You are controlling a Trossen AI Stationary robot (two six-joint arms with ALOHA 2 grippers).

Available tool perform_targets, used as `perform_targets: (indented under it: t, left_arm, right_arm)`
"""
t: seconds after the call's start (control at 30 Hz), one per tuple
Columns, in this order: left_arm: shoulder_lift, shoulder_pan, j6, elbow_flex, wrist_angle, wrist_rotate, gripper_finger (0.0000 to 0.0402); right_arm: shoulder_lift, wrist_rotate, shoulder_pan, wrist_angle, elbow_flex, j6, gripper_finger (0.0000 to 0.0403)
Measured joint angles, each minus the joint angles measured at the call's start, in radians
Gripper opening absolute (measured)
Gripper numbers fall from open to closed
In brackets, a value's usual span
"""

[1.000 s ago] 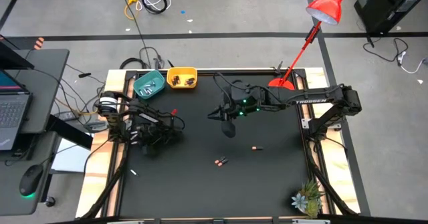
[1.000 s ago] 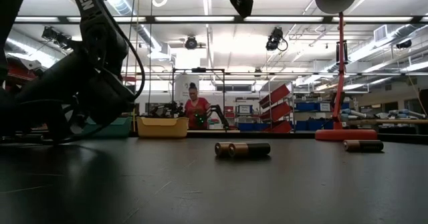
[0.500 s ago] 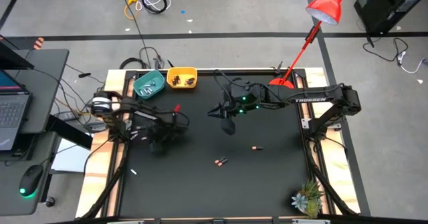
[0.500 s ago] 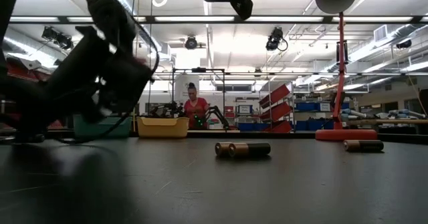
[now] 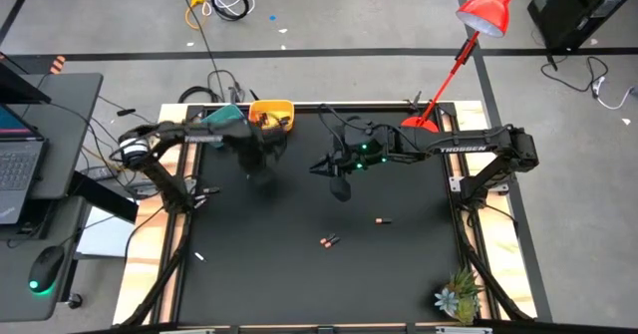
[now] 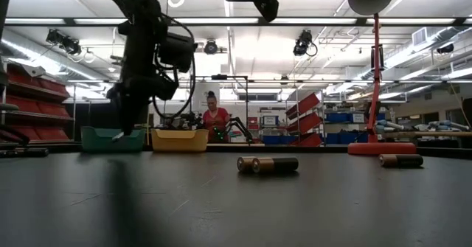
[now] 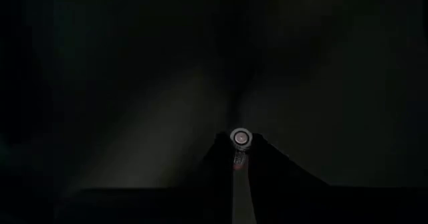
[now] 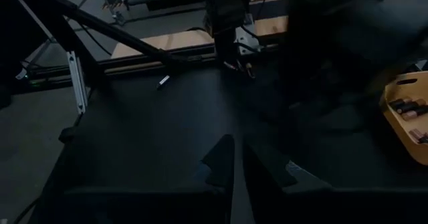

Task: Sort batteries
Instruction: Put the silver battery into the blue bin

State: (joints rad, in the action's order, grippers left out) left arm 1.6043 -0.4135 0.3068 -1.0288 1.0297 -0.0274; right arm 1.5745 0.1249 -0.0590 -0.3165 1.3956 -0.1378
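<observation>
My left gripper point(image 5: 262, 158) hangs pointing down over the table's far left part, just in front of the teal bowl point(image 6: 110, 138) and the yellow bowl point(image 5: 274, 109). It is shut on a whitish-silver battery point(image 7: 241, 138). My right gripper point(image 5: 341, 187) hovers shut and empty above the table's middle, and its shut fingers point(image 8: 234, 154) show in its own wrist view. Two dark batteries with copper ends point(image 5: 330, 241) lie side by side on the mat, with another point(image 5: 382, 219) to their right. A pale battery point(image 5: 198, 257) lies at the near left. My left gripper pinches the whitish-silver battery between its two fingertips, coming from above with the fingers pointing down. In the wrist view the battery's round end point(image 7: 241, 138) faces the camera. A pale tip point(image 6: 118, 136) sticks out below the fingers, clear of the table.
A red lamp's base point(image 5: 424, 123) stands at the far right corner and a small plant point(image 5: 459, 296) at the near right corner. The yellow bowl point(image 8: 408, 114) holds dark batteries. A person point(image 6: 216, 122) stands in the room beyond the table.
My left gripper has risen from low over the table's left side and swung toward the far edge and the bowls. It has tipped and rolled until it points straight down. My right gripper has kept still.
</observation>
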Motion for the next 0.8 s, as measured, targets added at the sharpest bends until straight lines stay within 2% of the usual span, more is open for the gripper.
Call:
perform_targets:
  t: [0.17, 0.37, 0.47, 0.63, 0.7, 0.8]
  left_arm:
    - [-0.023, -0.198, -0.071, -0.059, 0.024, -0.052, 0.0024]
    - [-0.039, -0.412, -0.170, -0.168, 0.135, -0.114, 0.0024]
    - [-0.040, -0.497, -0.216, -0.206, 0.140, -0.164, 0.0024]
    - [-0.002, -0.595, -0.228, -0.211, 0.144, -0.187, 0.0025]
    - [0.017, -0.611, -0.222, -0.211, 0.146, -0.232, 0.0043]
    - [0.024, -0.615, -0.227, -0.211, 0.148, -0.258, 0.0100]
  right_arm:
    - [0.000, 0.000, 0.016, -0.002, 0.000, -0.043, 0.0041]
    - [0.000, -0.023, 0.035, -0.002, 0.000, -0.051, 0.0041]
    - [0.000, -0.027, 0.037, -0.002, 0.000, -0.050, 0.0041]
    - [0.000, -0.029, 0.018, 0.000, 0.000, -0.051, 0.0041]
    - [0.000, -0.031, 0.012, 0.001, 0.000, -0.053, 0.0041]
    - [0.000, -0.031, 0.006, 0.001, 0.000, -0.053, 0.0041]
